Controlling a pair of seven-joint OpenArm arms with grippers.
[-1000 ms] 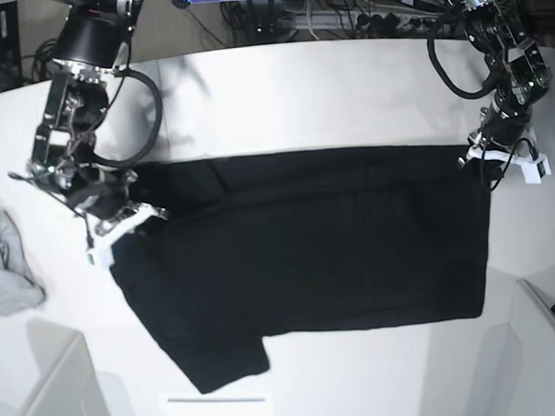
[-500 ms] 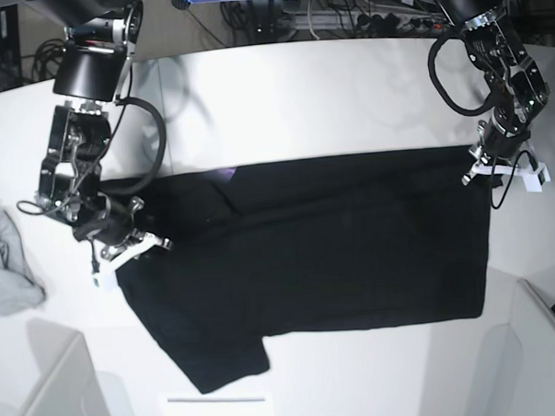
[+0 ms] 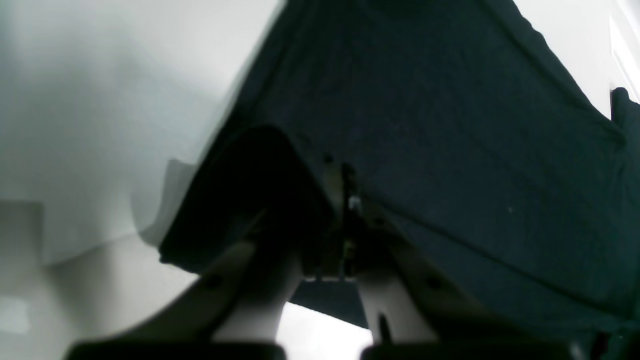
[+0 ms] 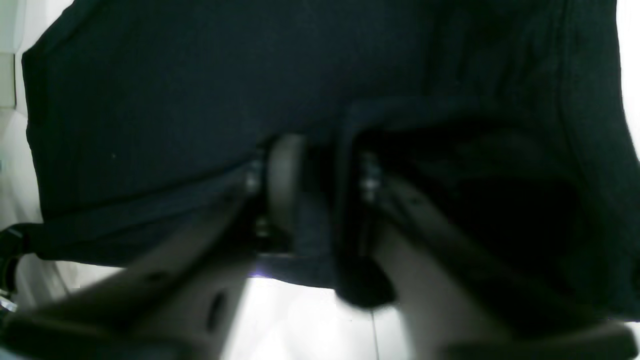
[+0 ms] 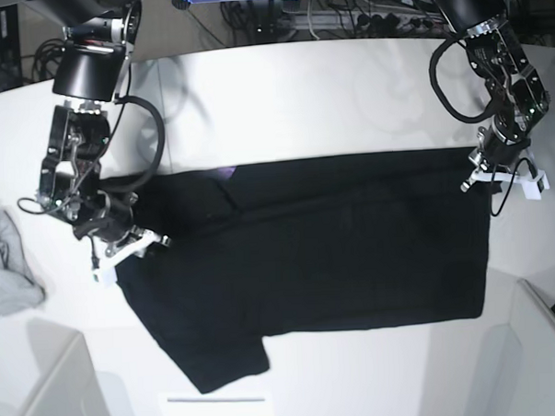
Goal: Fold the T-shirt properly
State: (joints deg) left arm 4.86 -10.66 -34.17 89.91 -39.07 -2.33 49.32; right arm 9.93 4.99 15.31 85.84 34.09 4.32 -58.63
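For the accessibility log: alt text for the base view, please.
A black T-shirt lies spread on a white table, a gripper at each upper corner: left, right. A grey cloth sits at the table's edge.

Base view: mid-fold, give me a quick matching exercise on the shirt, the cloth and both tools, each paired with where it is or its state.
Things:
1. T-shirt
2. grey cloth
3. left tool
4. right tool

Places or states:
a. crumpled at the view's left edge, apart from the shirt
b. at the shirt's upper corner on the view's right, shut on the fabric
c. black, spread across the middle of the table
d. at the shirt's edge on the view's left

Pairs: 1-c, 2-a, 3-b, 4-d
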